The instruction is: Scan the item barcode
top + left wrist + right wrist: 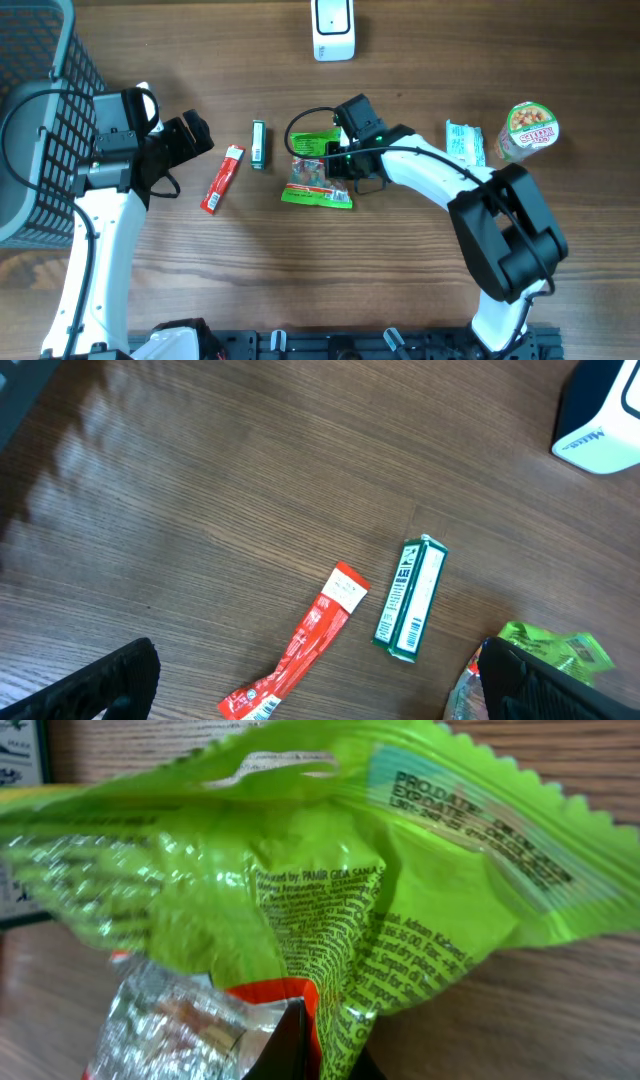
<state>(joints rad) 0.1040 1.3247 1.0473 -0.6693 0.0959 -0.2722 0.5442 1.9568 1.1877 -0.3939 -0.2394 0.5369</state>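
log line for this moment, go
right hand: shut on green snack bag | left hand: open, empty | white scanner: bag not there yet

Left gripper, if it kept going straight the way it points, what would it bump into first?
Probably the red stick packet: in the wrist view it lies nearest, in line between the open jaws of the left gripper. The green pack lies further on, to the right. Depth is hard to judge, though.

Lime-green snack bag point(420, 890) with black print, red stick packet point(305, 650), green-white slim box point(410, 600), brown wood-grain table point(200, 510)
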